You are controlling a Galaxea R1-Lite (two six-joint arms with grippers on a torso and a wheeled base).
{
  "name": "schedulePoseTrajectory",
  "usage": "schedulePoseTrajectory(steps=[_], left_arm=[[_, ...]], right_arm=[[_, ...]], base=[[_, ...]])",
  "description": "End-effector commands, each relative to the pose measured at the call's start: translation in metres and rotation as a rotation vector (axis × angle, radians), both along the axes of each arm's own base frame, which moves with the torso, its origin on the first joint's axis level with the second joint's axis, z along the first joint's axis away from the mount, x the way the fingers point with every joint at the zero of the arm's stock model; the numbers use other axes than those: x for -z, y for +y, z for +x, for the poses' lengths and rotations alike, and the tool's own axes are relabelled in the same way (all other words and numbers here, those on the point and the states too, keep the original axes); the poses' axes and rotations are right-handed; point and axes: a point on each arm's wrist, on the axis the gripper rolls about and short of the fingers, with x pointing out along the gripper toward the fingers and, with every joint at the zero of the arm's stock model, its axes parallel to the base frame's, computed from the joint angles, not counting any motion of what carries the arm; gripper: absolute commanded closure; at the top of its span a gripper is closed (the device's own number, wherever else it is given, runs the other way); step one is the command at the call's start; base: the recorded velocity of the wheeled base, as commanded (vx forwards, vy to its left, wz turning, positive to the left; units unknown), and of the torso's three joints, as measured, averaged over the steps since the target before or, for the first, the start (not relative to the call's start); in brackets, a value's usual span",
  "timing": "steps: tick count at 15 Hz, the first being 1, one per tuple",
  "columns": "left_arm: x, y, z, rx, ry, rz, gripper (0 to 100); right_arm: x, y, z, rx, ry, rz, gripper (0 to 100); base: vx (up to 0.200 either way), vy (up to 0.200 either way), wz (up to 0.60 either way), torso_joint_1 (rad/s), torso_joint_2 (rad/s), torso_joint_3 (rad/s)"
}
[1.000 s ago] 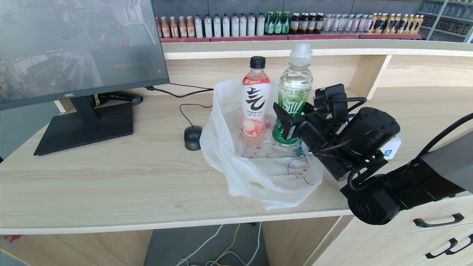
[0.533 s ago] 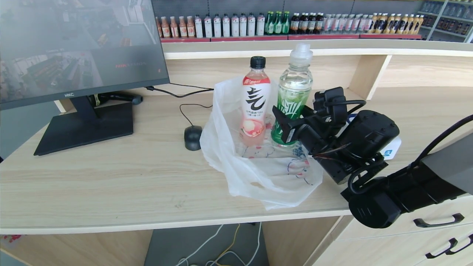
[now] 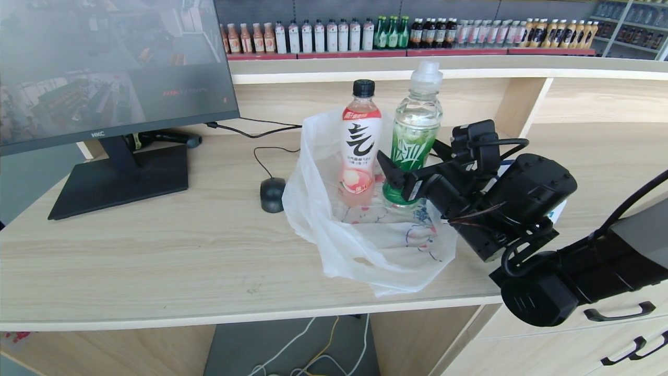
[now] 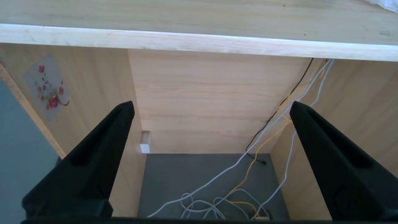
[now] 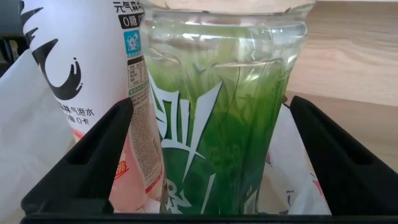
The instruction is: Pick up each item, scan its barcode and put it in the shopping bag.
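Note:
A green bottle [image 3: 415, 125] and a pink-labelled bottle [image 3: 360, 146] stand upright side by side on the white shopping bag [image 3: 376, 245], which lies spread on the wooden counter. My right gripper [image 3: 409, 164] is open, with one finger on each side of the green bottle's lower half. In the right wrist view the green bottle [image 5: 217, 124] sits between the two fingers of the right gripper [image 5: 210, 118], with a gap at each side, and the pink bottle [image 5: 93, 81] stands just beside it. My left gripper [image 4: 211, 112] hangs open below the counter's front edge, holding nothing.
A monitor [image 3: 104, 68] stands at the left, with a black handheld scanner [image 3: 167, 138] behind its base. A mouse [image 3: 272, 194] lies just left of the bag. A raised wooden ledge [image 3: 469, 65] runs behind the bottles. Drawers [image 3: 616, 313] sit at the lower right.
My right gripper has opened wider, so its fingers stand farther apart around the green bottle. Both bottles and the bag stay where they were.

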Motion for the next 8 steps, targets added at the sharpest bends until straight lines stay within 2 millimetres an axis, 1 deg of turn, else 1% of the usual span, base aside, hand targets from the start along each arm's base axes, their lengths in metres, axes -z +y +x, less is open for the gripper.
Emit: schedulePoseTrajectory(steps=[1, 4, 6, 7, 8], left_arm=[[0.000, 0.000, 0.000, -0.001, -0.001, 0.000, 0], [0.000, 0.000, 0.000, 0.001, -0.001, 0.000, 0], [0.000, 0.000, 0.000, -0.001, -0.001, 0.000, 0], [0.000, 0.000, 0.000, -0.001, -0.001, 0.000, 0], [0.000, 0.000, 0.000, -0.001, -0.001, 0.000, 0]], right_arm=[[-0.003, -0.001, -0.001, 0.002, -0.007, 0.004, 0], [-0.009, -0.006, -0.010, 0.002, -0.015, 0.009, 0], [-0.031, -0.023, -0.038, 0.003, -0.045, 0.027, 0], [-0.043, -0.042, -0.063, 0.017, -0.061, 0.036, 0], [-0.044, -0.066, -0.088, 0.047, -0.053, 0.032, 0]], base=[[0.000, 0.000, 0.00, 0.000, 0.00, 0.000], [0.000, 0.000, 0.00, 0.000, 0.00, 0.000], [0.000, 0.000, 0.00, 0.000, 0.00, 0.000], [0.000, 0.000, 0.00, 0.000, 0.00, 0.000], [0.000, 0.000, 0.00, 0.000, 0.00, 0.000]])
